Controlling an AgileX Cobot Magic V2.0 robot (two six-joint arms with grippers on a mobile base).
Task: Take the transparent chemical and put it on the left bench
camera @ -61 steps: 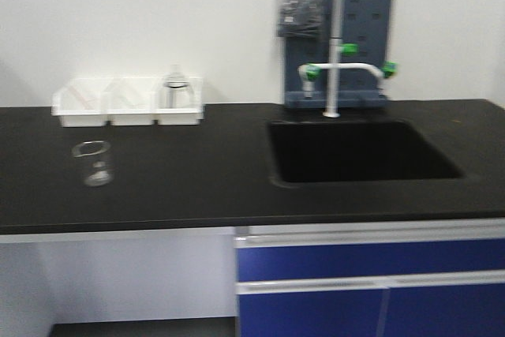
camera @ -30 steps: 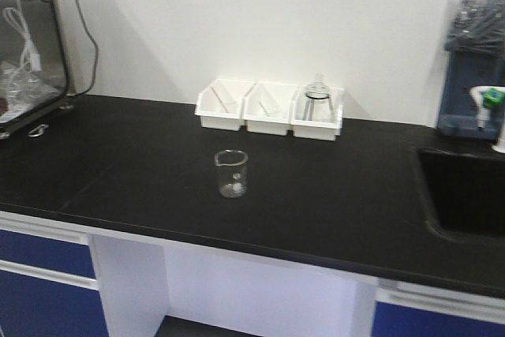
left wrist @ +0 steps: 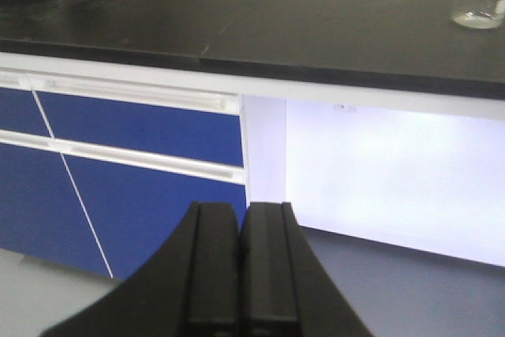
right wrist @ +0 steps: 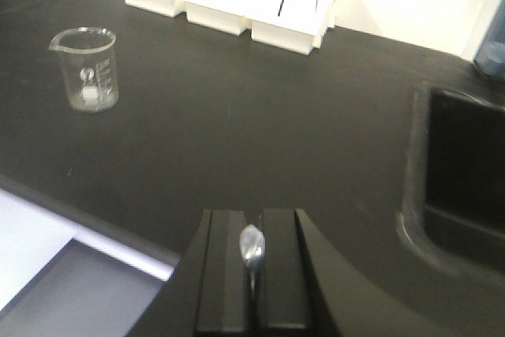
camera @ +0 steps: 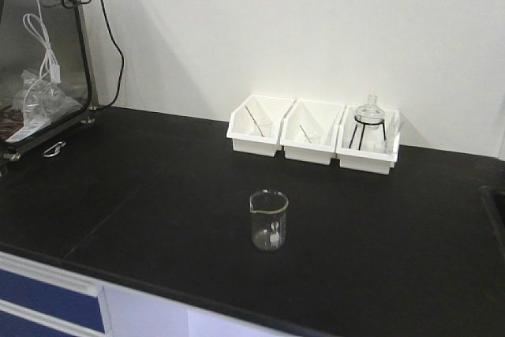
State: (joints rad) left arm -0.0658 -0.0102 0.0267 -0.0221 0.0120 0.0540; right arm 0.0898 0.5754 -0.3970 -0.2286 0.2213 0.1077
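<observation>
Front-facing view: raised above the desk [camera: 158, 195], angled down toward the white wall [camera: 276, 29]; beaker [camera: 269, 220] mid-frame, white bins [camera: 316, 136] behind.
Left wrist view: low, above the desk edge, facing blue drawers [left wrist: 142, 128]; left gripper [left wrist: 241, 211] at bottom, beaker at far top right.
Right wrist view: over the desk front, tilted down; right gripper [right wrist: 252, 219] at bottom, beaker upper left, bins at top, sink [right wrist: 465, 163] at right.
Shared by all three: beaker, desk.

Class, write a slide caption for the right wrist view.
Closed right gripper faces black benchtop; clear beaker stands left, before three white bins.
</observation>
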